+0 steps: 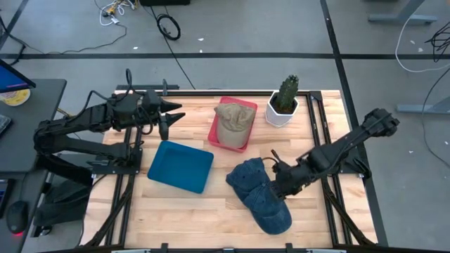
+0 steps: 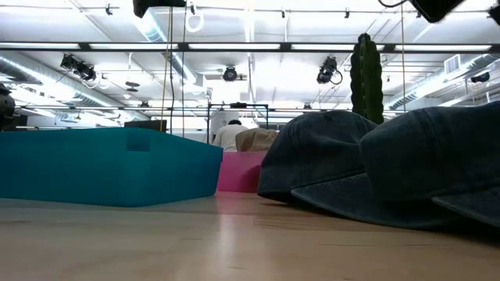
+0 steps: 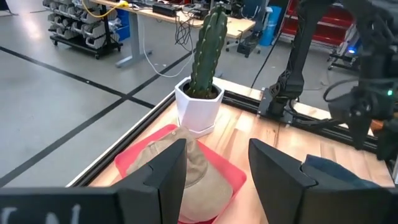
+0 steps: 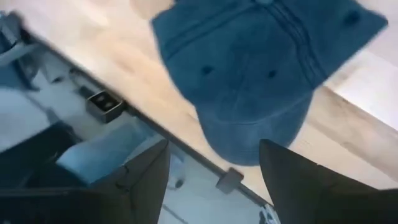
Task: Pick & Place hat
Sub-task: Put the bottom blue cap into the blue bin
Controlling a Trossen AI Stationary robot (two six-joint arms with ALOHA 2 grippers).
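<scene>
While our right gripper [image 1: 275,184] is hovering with its fingers apart over the blue hats [image 1: 260,193] lying on the table [image 1: 190,211], we are seeing a tan hat [image 1: 233,119] sitting in the pink tray [image 1: 216,133]. Our left gripper [image 1: 171,116] is waiting beside that tray, fingers apart.

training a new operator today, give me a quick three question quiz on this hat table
1. True or false: the tan hat lies in the pink tray.
2. What lies in the teal tray? A) a blue hat B) nothing C) the cactus
3. Which hand hangs over the blue hats?

Key:
1. True.
2. B; its floor is bare.
3. The right hand, open; the left hand waits, open, at the table's far left, pointing towards the cactus.
</scene>
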